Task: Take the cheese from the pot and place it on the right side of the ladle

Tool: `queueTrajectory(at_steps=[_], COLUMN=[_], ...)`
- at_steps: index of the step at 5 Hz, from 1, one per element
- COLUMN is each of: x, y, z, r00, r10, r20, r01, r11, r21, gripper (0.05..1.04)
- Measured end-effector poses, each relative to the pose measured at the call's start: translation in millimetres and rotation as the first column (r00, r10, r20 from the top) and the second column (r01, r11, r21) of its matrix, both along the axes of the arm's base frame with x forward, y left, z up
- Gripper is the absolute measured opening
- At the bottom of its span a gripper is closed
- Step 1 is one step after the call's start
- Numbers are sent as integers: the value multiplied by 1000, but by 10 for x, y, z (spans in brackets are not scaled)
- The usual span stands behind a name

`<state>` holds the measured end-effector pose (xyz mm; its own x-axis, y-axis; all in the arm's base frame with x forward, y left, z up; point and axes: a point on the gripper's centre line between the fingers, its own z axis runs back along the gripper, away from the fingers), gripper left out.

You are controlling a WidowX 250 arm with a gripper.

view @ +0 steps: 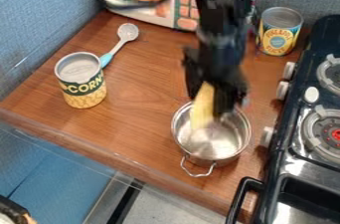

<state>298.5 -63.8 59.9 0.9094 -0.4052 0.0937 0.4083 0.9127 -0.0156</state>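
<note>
The cheese (pixel 202 107) slants at the pot (pixel 233 144), just right of centre, grasped by the gripper (pixel 210 100). Best lift it straight up past the rim (metal edges snag), then lower it gently right of the ladle (pixel 122 42), upper left.

Ladle (pixel 128 32): lay behind the corn can (pixel 83 86).
Pot (pixel 212 143): I saw it between that can and the stove (pixel 290 143).
Pineapple can (pixel 278 38): stood behind the pot.
Microwave (pixel 149 17): I noted it left of the pineapple can.
</note>
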Motion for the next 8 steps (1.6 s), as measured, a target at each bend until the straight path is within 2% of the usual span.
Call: queueTrajectory(at_steps=[1,2,3,4,5,6,7,8], x=[261,606,929,1089,1146,1107,1130,1197], y=[227,497,792,1061,1303,1468,1551,1582], z=[320,391,313,216,62,-158,-406,-484], r00=[996,986,974,963,954,949,946,946], r10=[76,147,205,253,290,313,324,325], r20=[47,77,94,95,82,46,-2,-12], r01=[-73,-143,-204,-256,-295,-316,-320,-319], r11=[996,988,979,967,953,941,936,934], r21=[-55,-51,-14,19,72,121,145,158], gripper=[672,672,672,672,671,671,671,671])
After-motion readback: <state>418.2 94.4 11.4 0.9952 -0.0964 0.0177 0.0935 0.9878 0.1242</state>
